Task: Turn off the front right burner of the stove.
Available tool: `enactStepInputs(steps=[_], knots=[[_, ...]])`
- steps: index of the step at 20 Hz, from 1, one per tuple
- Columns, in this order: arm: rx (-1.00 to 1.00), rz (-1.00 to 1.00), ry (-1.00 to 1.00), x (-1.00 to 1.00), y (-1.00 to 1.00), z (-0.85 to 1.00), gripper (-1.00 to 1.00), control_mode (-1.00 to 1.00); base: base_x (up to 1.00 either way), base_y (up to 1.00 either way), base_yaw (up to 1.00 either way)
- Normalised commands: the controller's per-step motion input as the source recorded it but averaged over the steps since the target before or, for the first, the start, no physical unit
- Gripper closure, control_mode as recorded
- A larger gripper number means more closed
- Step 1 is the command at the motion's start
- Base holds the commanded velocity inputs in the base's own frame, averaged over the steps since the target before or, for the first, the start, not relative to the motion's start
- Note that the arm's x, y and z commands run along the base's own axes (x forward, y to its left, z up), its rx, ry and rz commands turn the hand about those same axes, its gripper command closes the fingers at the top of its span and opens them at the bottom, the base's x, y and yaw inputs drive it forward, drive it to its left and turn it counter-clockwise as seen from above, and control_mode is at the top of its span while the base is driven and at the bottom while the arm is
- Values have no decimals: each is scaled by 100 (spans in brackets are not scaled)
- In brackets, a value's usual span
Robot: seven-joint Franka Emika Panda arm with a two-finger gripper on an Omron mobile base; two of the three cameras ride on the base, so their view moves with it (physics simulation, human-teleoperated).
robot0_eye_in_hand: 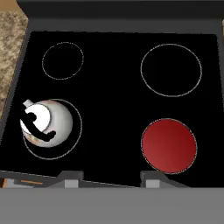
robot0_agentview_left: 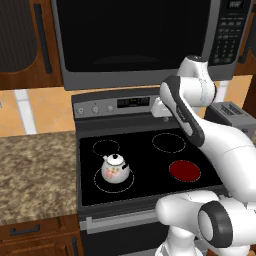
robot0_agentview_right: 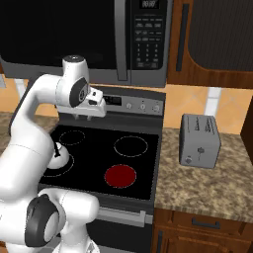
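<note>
One front right burner (robot0_eye_in_hand: 169,145) red (kettle (robot0_eye_in_hand: 46,122) front-left) — four zones.

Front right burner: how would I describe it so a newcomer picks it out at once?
Find the stove with the black glass top, under the microwave. Four ringed zones sit on the glass; a kettle stands on the front left one. The front right burner is the zone beside the kettle, nearest the toaster side, and the only one with a solid red disc; the others are black inside their outlines.

Red front right burner (robot0_eye_in_hand: 169,145); kettle (robot0_eye_in_hand: 46,123) opposite
</note>
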Motion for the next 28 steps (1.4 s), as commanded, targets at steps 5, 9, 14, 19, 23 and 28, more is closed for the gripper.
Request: enactStepInputs(steps=[5,9,14,19,23,28], knots=[[5,-12,0,-7,-62,-15,-100,-100,0,0,0],[6,-9,-22,-4,-100,-45,-100,-100,0,0,0],[2,1,-52,0,-100,-21,-100,-100,0,0,0],[-1,9,-80,-1,-62,-32,-100,-100,0,0,0],[-4,12,-84,0,-8,-30,-100,-100,0,0,0],[-7,9,-53,2,-1,-11,-100,-100,0,0,0]])
